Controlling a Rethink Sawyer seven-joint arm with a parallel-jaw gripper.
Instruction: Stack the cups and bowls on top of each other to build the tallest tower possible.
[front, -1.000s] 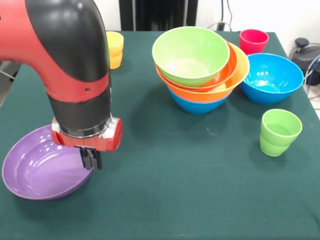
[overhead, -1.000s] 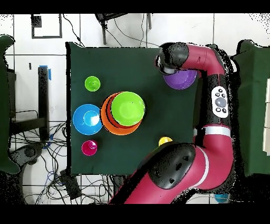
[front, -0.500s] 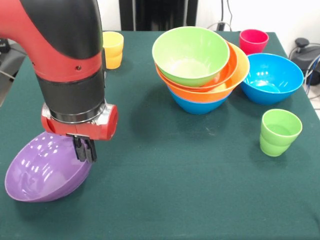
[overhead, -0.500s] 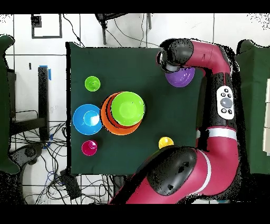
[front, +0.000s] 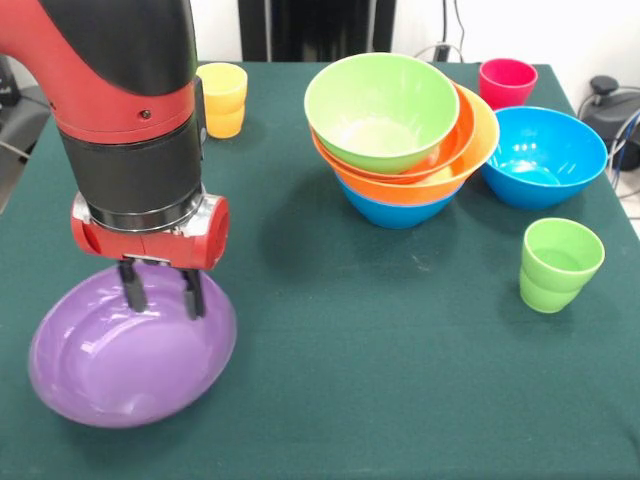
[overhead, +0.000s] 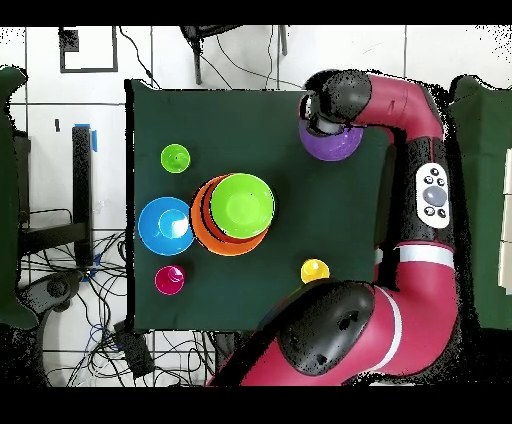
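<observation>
Done: your tower (front: 405, 140) nests four bowls mid-bench | Now: gripper (front: 160, 293) fingers apart over purple bowl's (front: 130, 365) far rim, not clamped | Left: purple bowl, blue bowl (front: 545, 155), three cups, all loose on bench (front: 380, 330).

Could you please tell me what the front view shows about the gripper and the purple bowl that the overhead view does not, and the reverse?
Only the front view shows the gripper with its fingers spread apart, their tips at the far rim of the purple bowl. It also shows the tower leaning, with a blue bowl lowest.

Only the overhead view shows the arm's full sweep round the table's edge; there the arm's end hides the gripper.

Both show the purple bowl near a table corner, the lime green bowl topping the tower, and three cups standing apart.
</observation>
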